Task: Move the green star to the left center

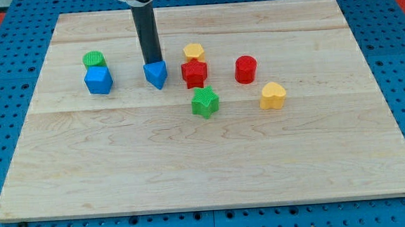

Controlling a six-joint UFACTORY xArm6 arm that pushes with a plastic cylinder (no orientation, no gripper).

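Observation:
The green star (204,101) lies near the middle of the wooden board (206,169), just below the red star (194,73). My tip (152,62) is the lower end of the dark rod that comes down from the view's top. It stands right behind the blue pointed block (156,74), at that block's upper edge. The tip is up and to the left of the green star, about a block and a half away from it.
A green cylinder (94,59) and a blue cube (98,80) stand at the left. A yellow block (194,52) sits above the red star. A red cylinder (245,69) and a yellow heart (272,95) lie to the right.

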